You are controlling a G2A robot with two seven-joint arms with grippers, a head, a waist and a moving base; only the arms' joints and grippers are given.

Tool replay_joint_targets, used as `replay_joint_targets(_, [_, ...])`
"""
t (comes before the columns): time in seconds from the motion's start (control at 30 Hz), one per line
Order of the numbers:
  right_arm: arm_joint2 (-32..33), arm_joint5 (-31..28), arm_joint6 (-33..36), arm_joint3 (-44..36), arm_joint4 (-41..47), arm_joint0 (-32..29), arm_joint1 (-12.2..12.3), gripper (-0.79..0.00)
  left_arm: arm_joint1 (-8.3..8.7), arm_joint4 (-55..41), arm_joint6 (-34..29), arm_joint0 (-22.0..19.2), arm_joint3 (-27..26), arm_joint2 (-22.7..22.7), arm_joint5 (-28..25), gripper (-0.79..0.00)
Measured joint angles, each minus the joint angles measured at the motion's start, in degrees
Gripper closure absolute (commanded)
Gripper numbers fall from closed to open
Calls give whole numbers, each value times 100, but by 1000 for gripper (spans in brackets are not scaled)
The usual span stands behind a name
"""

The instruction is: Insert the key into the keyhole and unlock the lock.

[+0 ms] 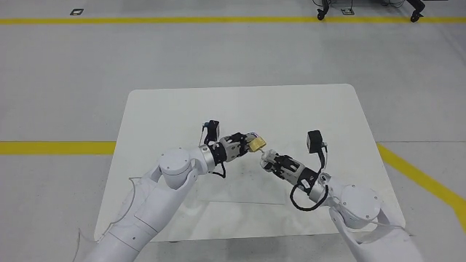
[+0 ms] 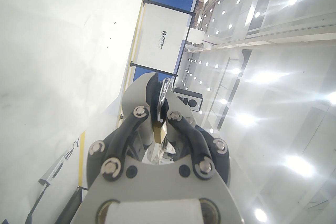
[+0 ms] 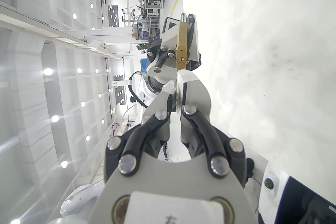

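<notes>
pinching a blocky brass lock (image 1: 255, 143) above the smooth white table's (image 1: 182, 109) centre, the left gripper (image 1: 247, 143) faces the right gripper (image 1: 266, 159), whose jaws squeeze a thin metal key (image 3: 178, 100).

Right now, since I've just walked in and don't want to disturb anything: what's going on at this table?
The robot holds a lock and a key over the white table. Its left gripper is shut on the brass padlock, with the keyhole end turned toward the other arm. Its right gripper is shut on the key, whose tip is right at that keyhole end. I cannot tell whether the key has entered the keyhole.
</notes>
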Motion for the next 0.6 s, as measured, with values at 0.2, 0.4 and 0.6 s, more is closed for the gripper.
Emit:
replay_joint_targets(0.2, [-7, 12, 14, 63, 11, 40, -20, 0, -9, 39, -28, 20, 5, -37, 39, 0])
replay_joint_targets(0.4, [2, 28, 17, 79, -8, 58, -35, 0, -21, 70, -41, 30, 0, -64, 69, 0])
replay_joint_targets(0.6, [22, 53, -10, 112, -20, 73, -50, 0, -38, 75, -47, 33, 8, -87, 72, 0])
